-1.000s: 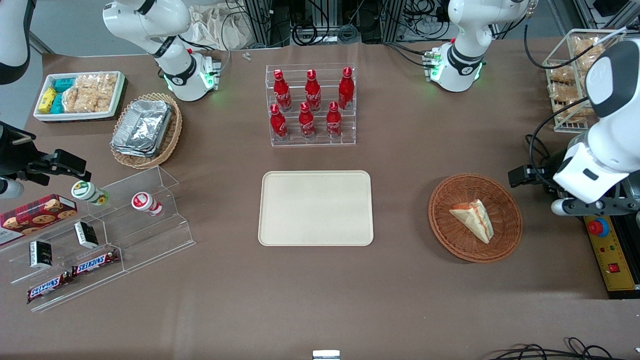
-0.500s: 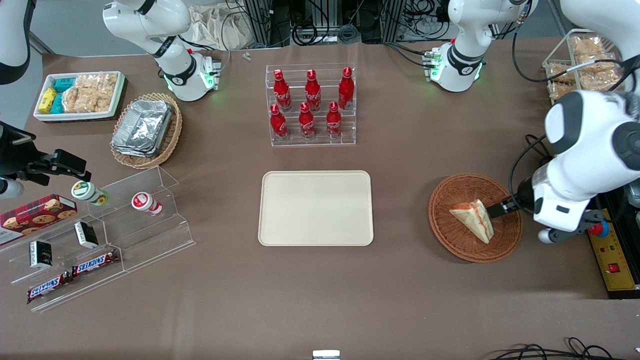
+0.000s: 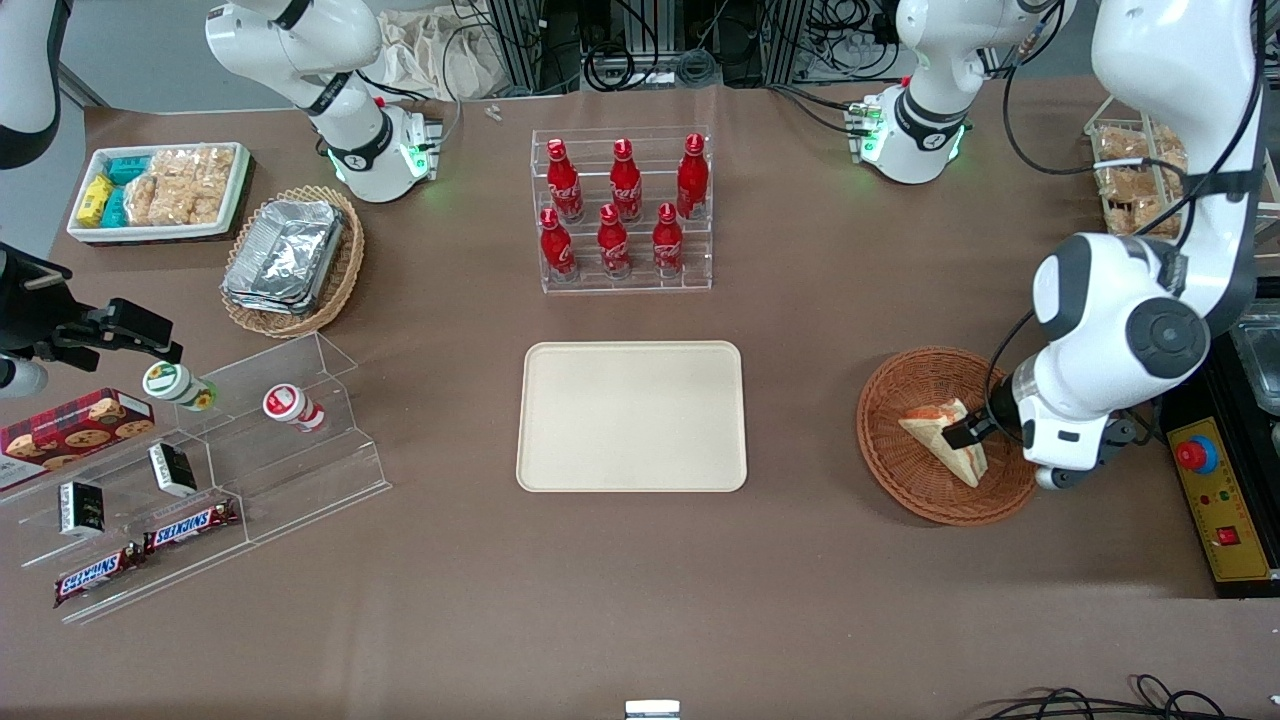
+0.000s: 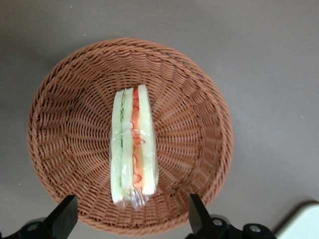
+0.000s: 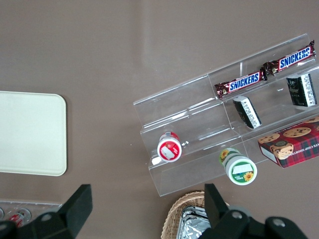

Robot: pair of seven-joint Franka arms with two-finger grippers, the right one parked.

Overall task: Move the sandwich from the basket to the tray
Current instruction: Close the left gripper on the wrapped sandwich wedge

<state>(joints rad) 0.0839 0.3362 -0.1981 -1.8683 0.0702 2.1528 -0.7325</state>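
The sandwich (image 3: 928, 428), a pale wedge with red-orange and green filling, lies in the round reddish-brown wicker basket (image 3: 880, 400). My left gripper (image 3: 975, 435) hangs just above the basket, over the sandwich's end nearest the working arm's end of the table. In the left wrist view the gripper (image 4: 130, 219) is open wide, its fingers (image 4: 65, 219) still above the wrapped sandwich (image 4: 132, 144) and the basket (image 4: 60, 79). The cream-beige tray (image 3: 632, 416) lies empty at the table's middle, beside the basket; its corner also shows in the left wrist view (image 4: 304, 221).
A clear rack of red bottles (image 3: 622, 210) stands farther from the camera than the tray. A tan basket with foil containers (image 3: 290, 258), a white snack bin (image 3: 158, 190) and a clear snack shelf (image 3: 200, 470) lie toward the parked arm's end. A wire rack (image 3: 1135, 175) stands near the working arm.
My left arm has swung in from the working arm's end of the table. Its gripper has come over the basket and now sits above the sandwich. The sandwich has not moved.
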